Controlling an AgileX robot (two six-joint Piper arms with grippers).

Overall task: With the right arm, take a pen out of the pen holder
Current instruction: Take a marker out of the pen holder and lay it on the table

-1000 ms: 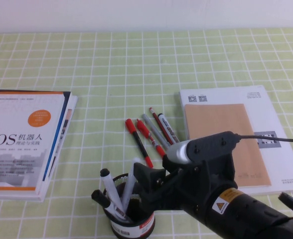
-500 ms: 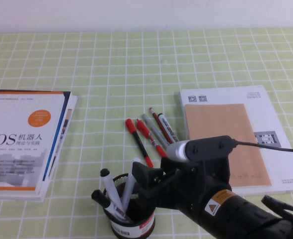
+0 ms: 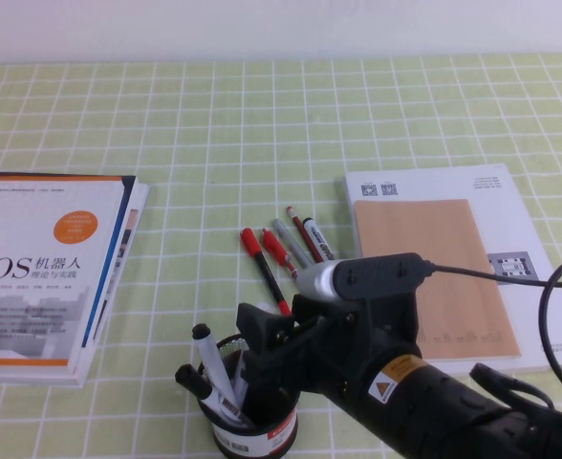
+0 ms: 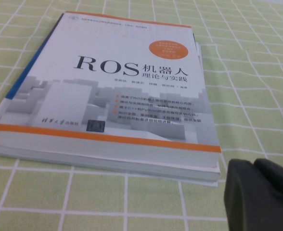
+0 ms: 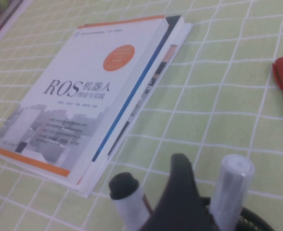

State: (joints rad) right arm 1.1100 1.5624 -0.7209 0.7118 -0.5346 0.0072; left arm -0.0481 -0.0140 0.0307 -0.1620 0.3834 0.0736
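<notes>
Over pen holder: right tool; beside book, wrist-view: left tool.

High camera overlooks table; both close wrist cameras share the book.

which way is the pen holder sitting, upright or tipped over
Upright: the pen holder stands on its base, pens sticking up. The right gripper is open at its mouth; the left gripper sits by the ROS book.
</notes>
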